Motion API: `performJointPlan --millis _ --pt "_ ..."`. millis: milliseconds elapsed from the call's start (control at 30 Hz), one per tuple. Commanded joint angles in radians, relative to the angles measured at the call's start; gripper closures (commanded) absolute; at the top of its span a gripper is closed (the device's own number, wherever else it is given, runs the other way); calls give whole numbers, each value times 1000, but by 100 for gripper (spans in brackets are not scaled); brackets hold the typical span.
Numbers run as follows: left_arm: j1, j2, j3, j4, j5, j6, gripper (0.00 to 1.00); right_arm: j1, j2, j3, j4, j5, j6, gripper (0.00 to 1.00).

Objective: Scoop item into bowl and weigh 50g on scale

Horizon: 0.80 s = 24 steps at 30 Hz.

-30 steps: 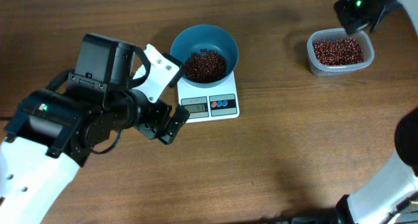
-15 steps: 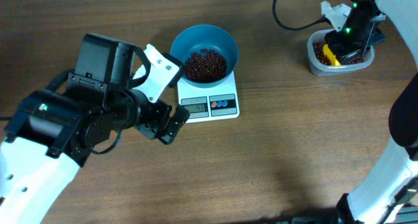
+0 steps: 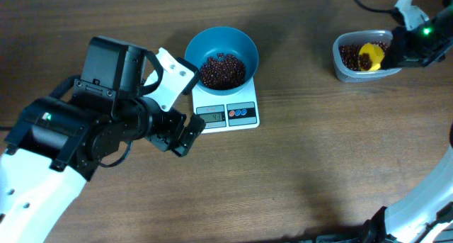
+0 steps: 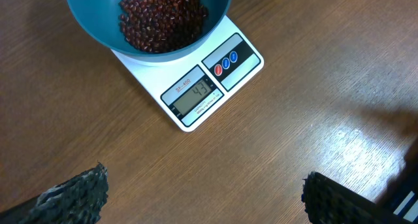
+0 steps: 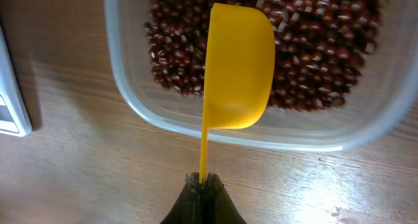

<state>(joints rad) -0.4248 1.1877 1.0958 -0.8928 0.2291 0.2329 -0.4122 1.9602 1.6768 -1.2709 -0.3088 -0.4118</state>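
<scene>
Clear tub (image 3: pixel 368 78) and yellow scoop (image 3: pixel 369 57) on a wooden table (image 3: pixel 318 165)

The clear plastic tub (image 5: pixel 130 100), a rounded rectangle, sits near the table's far right edge on brown wood grain. The yellow scoop (image 5: pixel 238 67) is over the tub's inside, its cup turned on its side and its thin handle crossing the rim; whether the cup touches the contents cannot be told.

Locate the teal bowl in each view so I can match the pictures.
Overhead: bowl top centre, on the scale.
Left wrist: bowl top left, cut by the frame edge, on the scale.
Right wrist: not in it.
Shared landmark: the scale's display, in overhead and left wrist.
</scene>
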Motion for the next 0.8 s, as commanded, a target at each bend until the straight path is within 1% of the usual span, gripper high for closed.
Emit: performJointPlan --millis 0,267,400,667,767 --pt "2 2 16 1 11 16 1 -57 6 -7 7 -154 8 96" --pt "2 2 16 1 11 15 1 -170 6 -7 1 -327 8 96" --pt "2 2 16 1 11 16 1 -216 6 -7 -49 -429 8 96" --pt "2 2 16 1 11 16 1 -209 6 -7 -98 -843 8 96" --pt "2 2 16 1 11 16 1 -141 2 -6 -103 -892 8 96"
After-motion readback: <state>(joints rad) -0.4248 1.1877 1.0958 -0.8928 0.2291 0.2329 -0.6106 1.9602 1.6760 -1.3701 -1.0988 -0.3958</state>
